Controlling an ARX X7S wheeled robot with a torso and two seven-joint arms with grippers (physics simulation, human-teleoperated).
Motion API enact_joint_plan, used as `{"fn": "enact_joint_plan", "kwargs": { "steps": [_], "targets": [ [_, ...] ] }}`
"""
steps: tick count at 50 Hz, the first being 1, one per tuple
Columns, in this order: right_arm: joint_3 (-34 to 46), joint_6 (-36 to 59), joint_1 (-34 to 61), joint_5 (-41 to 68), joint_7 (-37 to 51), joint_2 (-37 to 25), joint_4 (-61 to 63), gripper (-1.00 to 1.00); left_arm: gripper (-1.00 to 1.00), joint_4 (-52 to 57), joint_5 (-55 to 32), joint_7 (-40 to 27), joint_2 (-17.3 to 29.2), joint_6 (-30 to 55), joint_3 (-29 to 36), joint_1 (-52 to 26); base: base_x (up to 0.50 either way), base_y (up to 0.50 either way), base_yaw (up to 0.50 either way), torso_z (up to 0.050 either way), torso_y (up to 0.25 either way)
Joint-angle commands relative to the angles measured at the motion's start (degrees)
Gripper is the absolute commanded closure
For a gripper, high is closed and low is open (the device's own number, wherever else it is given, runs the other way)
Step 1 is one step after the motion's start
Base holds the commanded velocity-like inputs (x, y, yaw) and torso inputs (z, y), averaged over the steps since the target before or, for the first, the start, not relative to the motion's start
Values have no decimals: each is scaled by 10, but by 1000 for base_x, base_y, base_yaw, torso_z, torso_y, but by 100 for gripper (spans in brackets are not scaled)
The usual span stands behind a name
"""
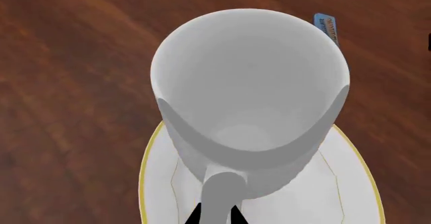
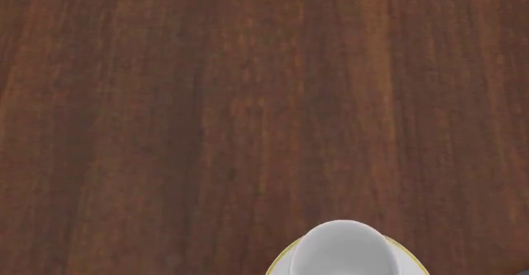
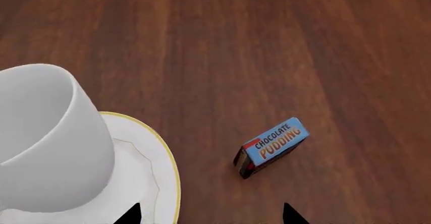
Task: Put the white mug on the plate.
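Dark reddish-brown wood grain of the tabletop filling every view. Largest thing on it: the plate, round and white with a thin gold-yellow rim, lying directly beyond the left claw and off to one side of the right claw. Over the plate's middle, the white mug, upright and glossy, mouth open to the left wrist camera, empty inside. Cannot tell whether its base touches the plate or hangs just above it. Loop handle pointing back toward the left claw, passing between two black fingertips at the picture's edge; jaws narrow, closed on the handle. Beyond the mug, a small blue corner peeking past its rim. Right claw apart from the mug, tips spread wide with the plate's edge and bare wood between them, holding nothing. Just ahead of that claw, smallest of all: a blue chocolate pudding box lying flat on the tabletop, well clear of the plate.
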State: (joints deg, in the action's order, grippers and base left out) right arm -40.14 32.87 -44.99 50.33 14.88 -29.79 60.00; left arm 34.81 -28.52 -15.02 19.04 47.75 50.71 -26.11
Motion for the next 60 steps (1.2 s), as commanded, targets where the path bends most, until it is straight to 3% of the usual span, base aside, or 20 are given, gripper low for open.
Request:
{"fn": "enact_joint_plan", "kwargs": {
  "steps": [1, 49, 50, 60],
  "targets": [
    [3, 2, 0, 2, -1, 2, 0, -100, 100, -7, -2, -2, 3, -13, 2, 11, 0, 0, 0, 0, 0],
    [-7, 14, 0, 1, -39, 35, 0, -100, 100, -36, -10, 7, 9, -41, 9, 30, 0, 0, 0, 0, 0],
    [-7, 13, 0, 1, -40, 35, 0, -100, -100, -35, -13, 5, 8, -37, 6, 29, 0, -3, -3, 0, 0],
    [-7, 15, 0, -2, -50, 42, 0, -100, -100, -35, -10, 8, 13, -48, 11, 33, 0, 0, 0, 0, 0]
  ]
}}
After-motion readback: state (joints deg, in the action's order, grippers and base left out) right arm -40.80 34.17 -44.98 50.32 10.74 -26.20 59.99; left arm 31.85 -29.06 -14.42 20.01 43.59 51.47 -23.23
